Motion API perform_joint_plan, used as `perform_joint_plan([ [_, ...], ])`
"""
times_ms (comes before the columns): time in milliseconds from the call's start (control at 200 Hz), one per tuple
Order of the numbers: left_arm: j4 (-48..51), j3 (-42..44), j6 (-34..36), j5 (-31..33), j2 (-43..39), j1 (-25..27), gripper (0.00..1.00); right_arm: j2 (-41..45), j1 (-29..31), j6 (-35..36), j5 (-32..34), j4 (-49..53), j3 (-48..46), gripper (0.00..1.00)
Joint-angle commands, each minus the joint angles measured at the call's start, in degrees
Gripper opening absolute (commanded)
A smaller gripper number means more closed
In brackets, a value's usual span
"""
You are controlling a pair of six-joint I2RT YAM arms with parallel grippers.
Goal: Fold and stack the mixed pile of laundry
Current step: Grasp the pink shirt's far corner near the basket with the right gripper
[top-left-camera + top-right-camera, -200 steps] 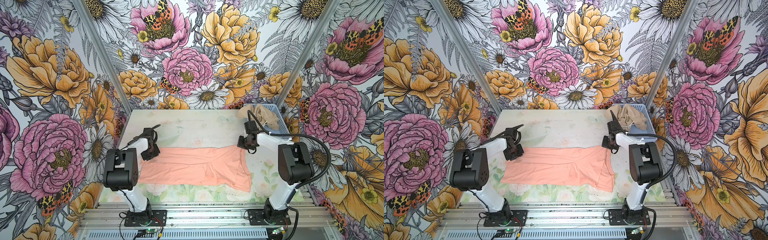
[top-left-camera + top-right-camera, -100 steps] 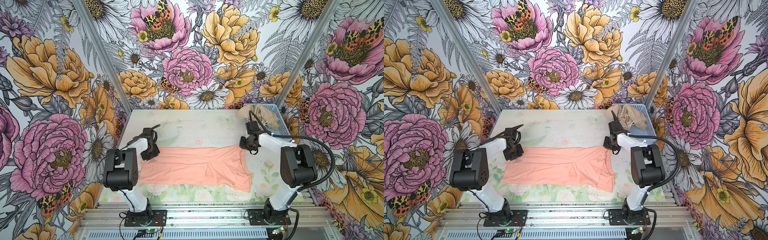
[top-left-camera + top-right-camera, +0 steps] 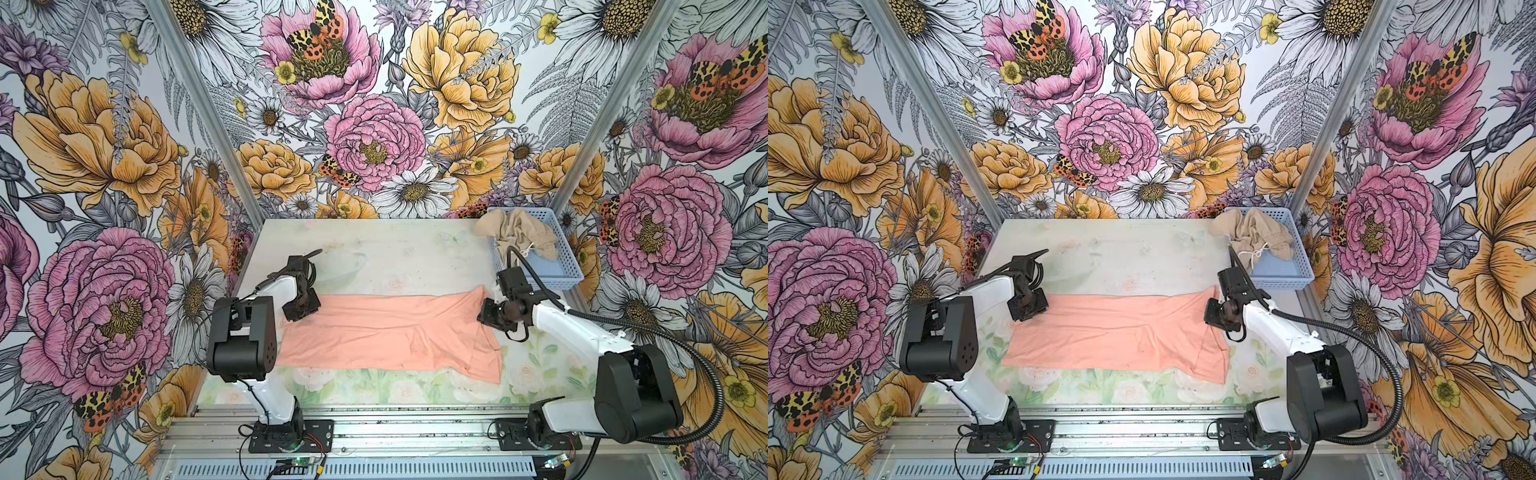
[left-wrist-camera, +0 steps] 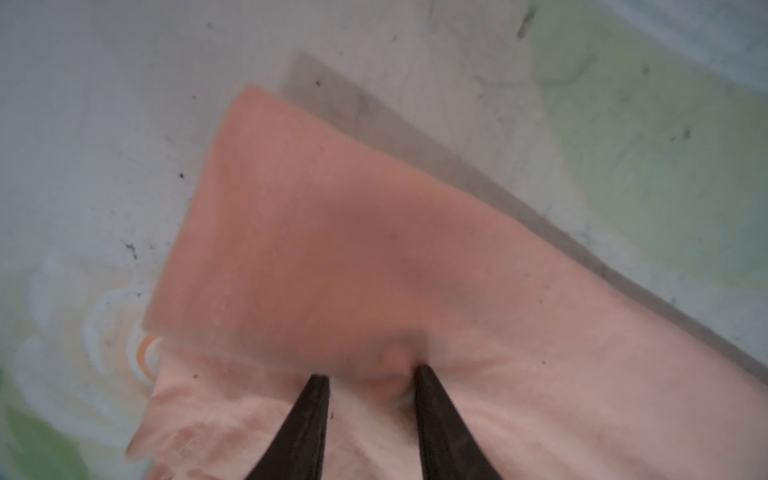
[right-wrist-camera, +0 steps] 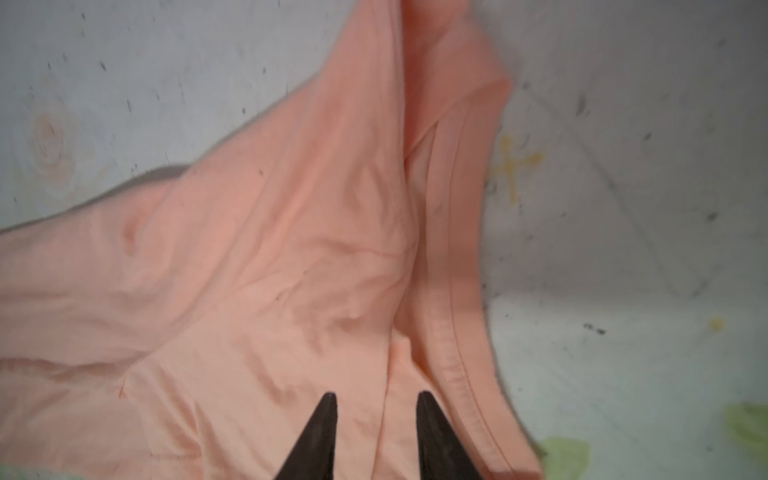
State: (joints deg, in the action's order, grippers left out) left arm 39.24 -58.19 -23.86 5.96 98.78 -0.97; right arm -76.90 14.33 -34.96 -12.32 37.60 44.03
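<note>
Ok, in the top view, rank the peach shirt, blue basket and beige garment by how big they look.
1. Peach shirt, spread out on the table: clearly largest.
2. Blue basket.
3. Beige garment, bunched in the basket and hanging over its rim: only somewhat smaller than the basket.

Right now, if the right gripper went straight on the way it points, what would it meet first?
Probably the T-shirt: the right gripper points into its cloth beside the hem, table beneath; depth unclear.

White links (image 3: 577, 328), boxy black joints (image 3: 241, 332), corrugated cable (image 3: 718, 380), tapered black end effector (image 4: 368, 374)
</note>
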Motion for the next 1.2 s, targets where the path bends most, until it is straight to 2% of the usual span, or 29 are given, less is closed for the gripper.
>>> perform_joint_plan([
  [0,2.3,0.7,0.0,0.5,-0.8,0.5,0.37,3.0,3.7,-6.2,-2.5,0.6,-3.6,0.34],
  [155,2.1,0.8,0.0,0.4,0.5,0.7,0.37,4.4,5.3,-8.0,-0.5,-1.4,-7.4,0.33],
  [535,1.9,0.7,0.3,0.9,1.5,1.0,0.37,-1.9,5.0,-6.2,2.0,-6.1,-5.3,0.30],
  [806,1.9,0.9,0.4,1.1,1.3,1.0,0.37,-2.8,5.0,-6.0,1.4,-6.9,-4.5,0.16],
  [1001,1.8,0.8,0.4,1.1,1.7,0.9,0.37,-1.9,5.0,-6.6,0.6,-6.5,-6.1,0.00],
  [1196,1.8,0.9,0.6,1.2,1.9,0.7,0.37,3.4,4.8,-6.2,2.6,-2.1,-7.5,0.00],
])
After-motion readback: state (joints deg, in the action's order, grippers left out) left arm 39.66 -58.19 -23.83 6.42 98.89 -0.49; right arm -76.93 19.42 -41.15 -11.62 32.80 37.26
